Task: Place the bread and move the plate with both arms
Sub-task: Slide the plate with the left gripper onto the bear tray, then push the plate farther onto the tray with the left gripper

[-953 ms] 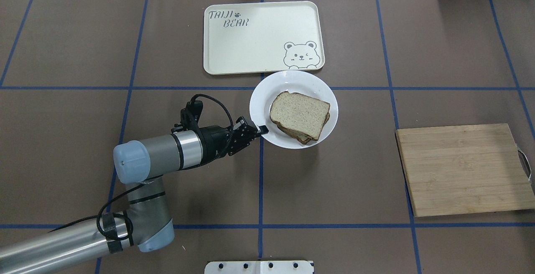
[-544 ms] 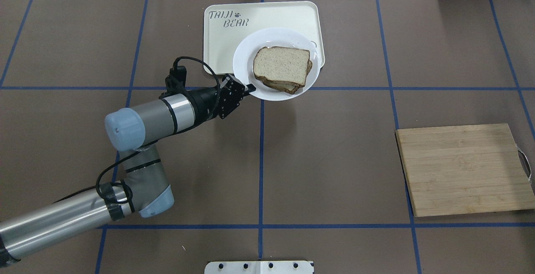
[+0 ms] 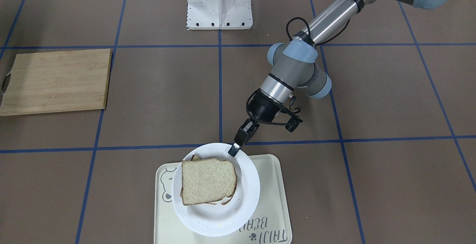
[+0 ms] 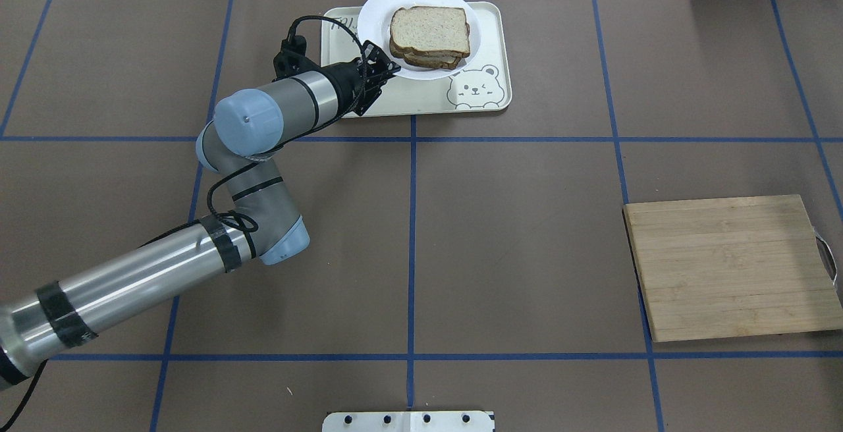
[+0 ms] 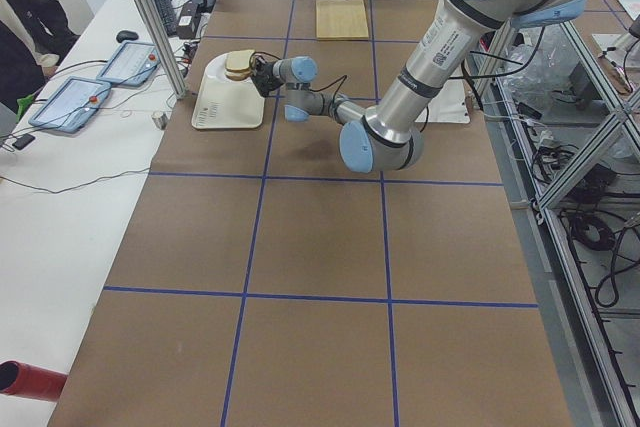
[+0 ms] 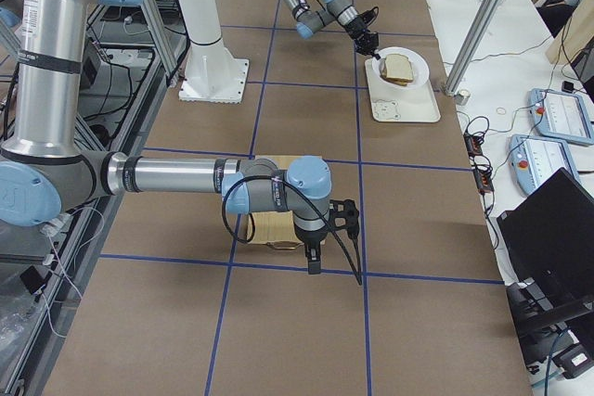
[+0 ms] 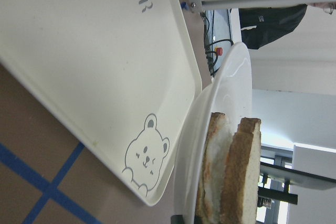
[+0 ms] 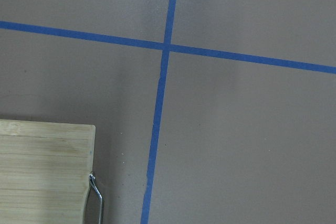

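Observation:
The white plate [image 4: 375, 17] hangs over the far part of the cream bear tray [image 4: 421, 99], and its far rim reaches past the tray's edge. On it lies the plain bread slice [image 4: 429, 30], stacked on a second slice with a white and orange filling. My left gripper [image 4: 393, 70] is shut on the plate's near-left rim. The front view shows the same grip [image 3: 234, 150] on the plate [image 3: 245, 192] with the bread [image 3: 208, 180]. The left wrist view shows the plate [image 7: 231, 93] raised off the tray [image 7: 94, 66]. My right gripper [image 6: 313, 261] points down beside the cutting board; it is open.
A bamboo cutting board [image 4: 731, 267] with a metal handle lies at the table's right side, and also shows in the front view [image 3: 55, 80]. A metal post stands just beyond the tray at the table's far edge. The brown mat carries blue tape lines.
My left arm has carried the plate with the bread forward, from the table's middle to over the bear tray. The grip on the rim is unchanged.

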Controlling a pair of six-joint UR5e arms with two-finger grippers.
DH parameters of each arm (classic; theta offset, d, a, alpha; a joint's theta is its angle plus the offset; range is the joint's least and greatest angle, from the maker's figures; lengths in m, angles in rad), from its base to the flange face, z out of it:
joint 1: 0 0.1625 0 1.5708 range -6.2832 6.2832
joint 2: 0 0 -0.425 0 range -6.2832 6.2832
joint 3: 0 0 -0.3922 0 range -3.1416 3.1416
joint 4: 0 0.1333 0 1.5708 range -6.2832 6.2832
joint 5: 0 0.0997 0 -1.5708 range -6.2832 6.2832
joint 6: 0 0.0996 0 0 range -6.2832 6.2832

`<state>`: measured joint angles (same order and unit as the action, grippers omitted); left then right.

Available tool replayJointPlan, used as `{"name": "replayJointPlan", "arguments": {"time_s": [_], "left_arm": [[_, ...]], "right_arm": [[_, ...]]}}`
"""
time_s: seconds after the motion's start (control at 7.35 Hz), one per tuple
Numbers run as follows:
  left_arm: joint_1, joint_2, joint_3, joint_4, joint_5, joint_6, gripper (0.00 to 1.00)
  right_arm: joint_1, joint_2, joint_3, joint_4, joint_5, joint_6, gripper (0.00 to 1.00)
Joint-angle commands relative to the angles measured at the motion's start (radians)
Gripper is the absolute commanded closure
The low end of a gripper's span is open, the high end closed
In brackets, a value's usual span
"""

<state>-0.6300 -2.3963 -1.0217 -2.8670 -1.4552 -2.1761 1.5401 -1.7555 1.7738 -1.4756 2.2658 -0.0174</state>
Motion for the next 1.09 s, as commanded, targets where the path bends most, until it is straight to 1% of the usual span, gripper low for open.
{"name": "replayJointPlan", "arguments": {"time_s": [0.0, 0.14, 0.27, 0.41, 0.54, 0.68, 0.82, 0.95], "left_arm": [[-0.004, -0.085, 0.165, 0.012, 0.045, -0.002, 1.00], [-0.002, -0.101, 0.198, 0.012, 0.059, -0.002, 1.00], [0.001, -0.103, 0.200, 0.024, 0.065, 0.002, 1.00], [0.009, -0.106, 0.198, 0.028, 0.065, 0.013, 0.90], [0.027, -0.104, 0.189, 0.028, 0.064, 0.018, 0.50], [0.047, -0.103, 0.174, 0.029, 0.065, 0.045, 0.25], [0.061, -0.095, 0.140, 0.049, 0.067, 0.058, 0.03], [0.062, -0.055, 0.067, 0.081, 0.062, 0.073, 0.02]], "right_arm": [[0.000, 0.001, 0.001, 0.000, 0.000, 0.001, 0.00], [0.000, -0.001, 0.001, 0.000, 0.000, 0.001, 0.00], [0.000, -0.001, 0.001, 0.000, 0.001, -0.001, 0.00], [0.000, -0.001, 0.001, 0.000, 0.001, -0.001, 0.00], [0.000, -0.001, 0.001, 0.000, 0.001, -0.001, 0.00], [0.000, -0.002, 0.001, 0.000, 0.001, -0.001, 0.00], [0.000, -0.002, 0.001, 0.001, 0.001, -0.001, 0.00], [0.000, -0.002, 0.001, 0.000, 0.001, -0.001, 0.00]]}}
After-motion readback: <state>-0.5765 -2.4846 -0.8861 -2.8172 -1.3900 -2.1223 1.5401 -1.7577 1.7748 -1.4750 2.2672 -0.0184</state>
